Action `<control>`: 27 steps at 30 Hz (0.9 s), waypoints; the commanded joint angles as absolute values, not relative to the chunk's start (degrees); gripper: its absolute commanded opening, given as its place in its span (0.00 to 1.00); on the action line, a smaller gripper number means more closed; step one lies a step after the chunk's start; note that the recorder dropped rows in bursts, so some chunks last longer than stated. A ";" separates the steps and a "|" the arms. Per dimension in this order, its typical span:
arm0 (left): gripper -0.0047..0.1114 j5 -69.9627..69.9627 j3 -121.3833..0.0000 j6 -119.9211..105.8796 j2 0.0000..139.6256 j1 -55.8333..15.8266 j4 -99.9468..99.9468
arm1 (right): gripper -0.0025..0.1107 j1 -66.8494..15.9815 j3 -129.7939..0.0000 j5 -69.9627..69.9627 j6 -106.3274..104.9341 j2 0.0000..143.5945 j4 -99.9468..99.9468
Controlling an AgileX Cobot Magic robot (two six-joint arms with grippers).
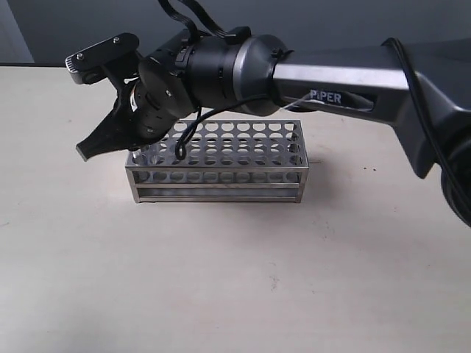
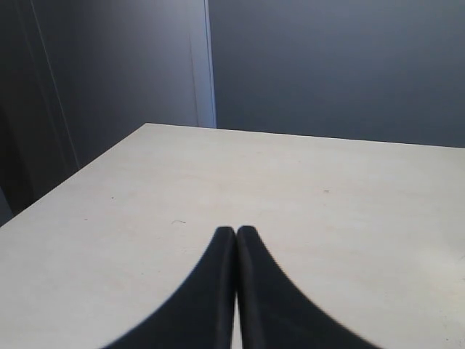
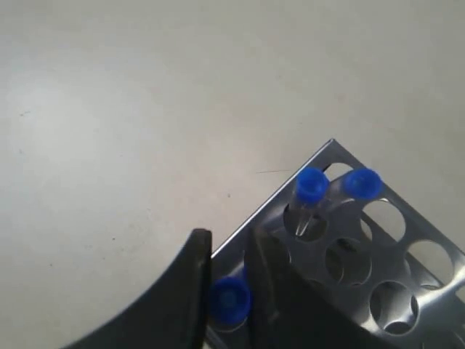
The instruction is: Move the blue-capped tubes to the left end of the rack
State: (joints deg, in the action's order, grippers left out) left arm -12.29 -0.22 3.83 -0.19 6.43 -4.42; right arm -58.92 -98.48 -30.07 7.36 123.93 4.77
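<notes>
Gently: my right gripper [image 3: 227, 251] pinches narrowly around one blue-capped tube [image 3: 229, 298] at the edge of the rack [image 3: 325, 154]. I judge it light, slick and brittle, best held just under the cap.

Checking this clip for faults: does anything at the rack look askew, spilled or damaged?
Nothing stands out. The rack sits flat. Two blue-capped tubes stand in its corner holes, and a third tube sits between the jaws of the right gripper. No spill shows.
</notes>
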 commanded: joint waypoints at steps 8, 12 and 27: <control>0.04 -11.75 0.00 3.94 0.00 6.09 -4.11 | 0.35 -58.85 -97.52 -34.02 7.27 126.23 2.92; 0.04 -11.75 0.00 3.94 0.00 6.09 -4.11 | 0.36 -58.85 -97.52 -34.02 7.27 126.23 2.92; 0.04 -11.75 0.00 3.94 0.00 6.09 -4.11 | 0.36 -58.85 -100.89 -46.93 11.01 116.24 9.03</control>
State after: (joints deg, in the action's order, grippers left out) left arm -12.29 -0.22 3.83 -0.19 6.43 -4.42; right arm -58.92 -100.80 -45.20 9.45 120.07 6.01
